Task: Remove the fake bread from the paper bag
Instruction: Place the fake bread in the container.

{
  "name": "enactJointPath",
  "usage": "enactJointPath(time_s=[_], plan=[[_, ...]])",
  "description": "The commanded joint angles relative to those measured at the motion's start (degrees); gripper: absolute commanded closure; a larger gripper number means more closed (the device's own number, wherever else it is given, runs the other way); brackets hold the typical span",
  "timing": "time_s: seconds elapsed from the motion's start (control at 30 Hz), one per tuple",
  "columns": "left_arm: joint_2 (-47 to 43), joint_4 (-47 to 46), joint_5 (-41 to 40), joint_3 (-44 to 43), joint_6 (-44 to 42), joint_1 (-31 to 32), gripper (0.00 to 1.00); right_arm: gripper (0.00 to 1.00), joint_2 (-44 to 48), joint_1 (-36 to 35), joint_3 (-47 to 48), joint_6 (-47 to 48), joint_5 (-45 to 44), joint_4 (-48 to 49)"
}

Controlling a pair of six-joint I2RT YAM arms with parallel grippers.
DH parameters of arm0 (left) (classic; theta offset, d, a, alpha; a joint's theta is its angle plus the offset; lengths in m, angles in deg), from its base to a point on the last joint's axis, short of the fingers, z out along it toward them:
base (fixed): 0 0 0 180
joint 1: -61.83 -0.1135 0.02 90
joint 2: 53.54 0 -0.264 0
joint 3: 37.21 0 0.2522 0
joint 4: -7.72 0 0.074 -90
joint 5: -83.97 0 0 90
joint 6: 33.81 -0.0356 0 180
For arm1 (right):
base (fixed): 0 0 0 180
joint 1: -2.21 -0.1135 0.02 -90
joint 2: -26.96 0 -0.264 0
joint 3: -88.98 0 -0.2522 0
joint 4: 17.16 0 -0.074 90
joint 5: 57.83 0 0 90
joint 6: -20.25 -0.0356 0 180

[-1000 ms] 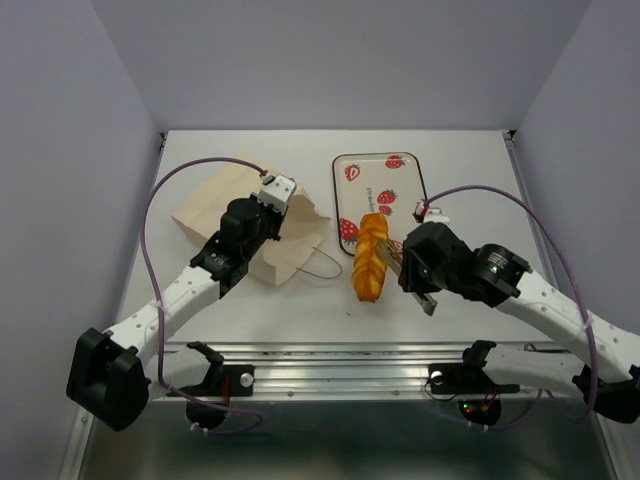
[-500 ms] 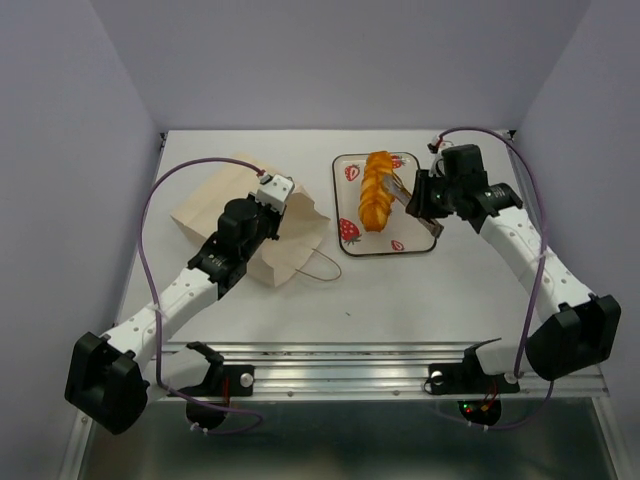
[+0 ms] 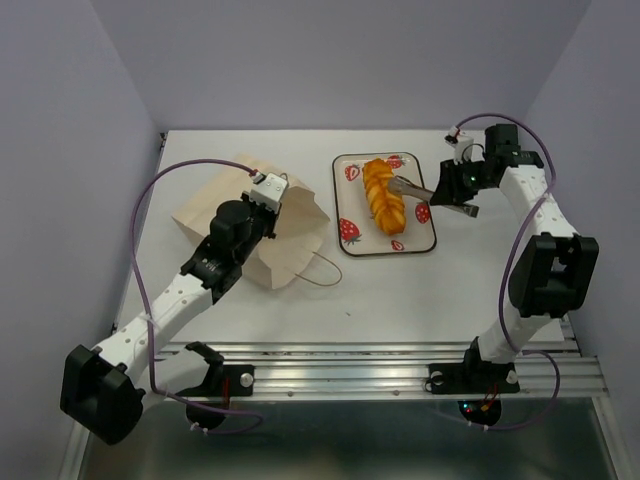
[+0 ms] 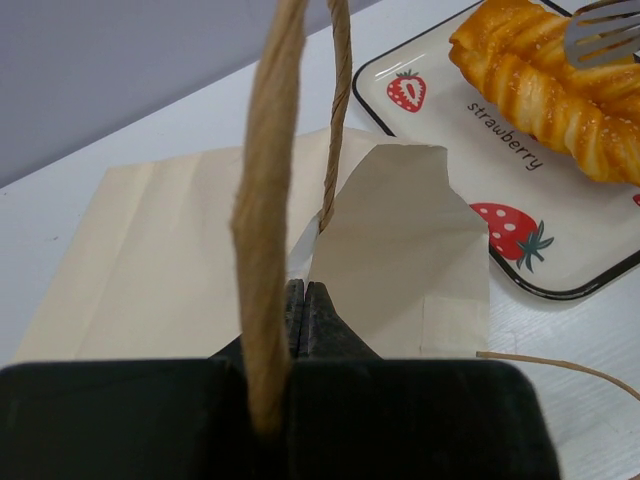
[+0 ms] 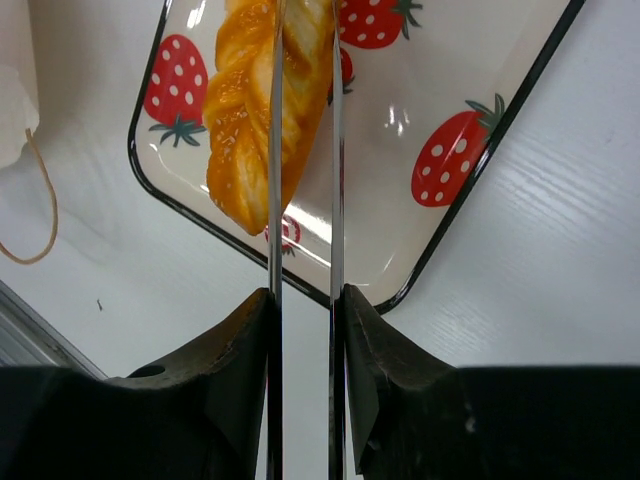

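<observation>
The long ridged loaf of fake bread (image 3: 383,193) is held over the strawberry-print tray (image 3: 425,228). My right gripper (image 3: 456,190) is shut on metal tongs (image 3: 412,187), whose tips reach over the loaf; the right wrist view shows the blades (image 5: 331,150) crossing the loaf (image 5: 240,130). The paper bag (image 3: 220,195) lies flat at left. My left gripper (image 3: 270,192) is shut on the bag's mouth edge, lifting a flap (image 4: 400,230), with a cord handle (image 4: 265,200) draped over it.
The bag's other cord handle (image 3: 325,268) lies loose on the table between the bag and the tray. The enclosure's walls stand close at left, right and back. A metal rail (image 3: 340,355) runs along the near edge.
My right arm has carried the loaf in the tongs from over the table in front of the tray back. The loaf is now held over the tray. The left arm has barely moved.
</observation>
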Motion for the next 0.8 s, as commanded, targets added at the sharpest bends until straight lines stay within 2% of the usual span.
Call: enactJointPath(time_s=[0.0,0.4,0.63,0.77], plan=[[-1.9,-2.5,-0.6,0.2,-0.6,0.2,1.0,0.99,-0.8,4.1,3.4,6.0,10.2,-2.3],[-2.3,0.3,4.8,1.1,-5.0,0.3,1.0,0.99,-7.6,6.4,3.4,6.6,12.8,-2.6],[-5.1,1.5,13.0,2.6,-8.2,0.2,1.0,0.91,-10.1,7.6,2.7,4.7,12.6,-1.1],[-4.1,2.6,16.1,1.6,-9.7,0.3,1.0,0.83,-9.9,8.3,1.8,2.9,12.4,0.8]])
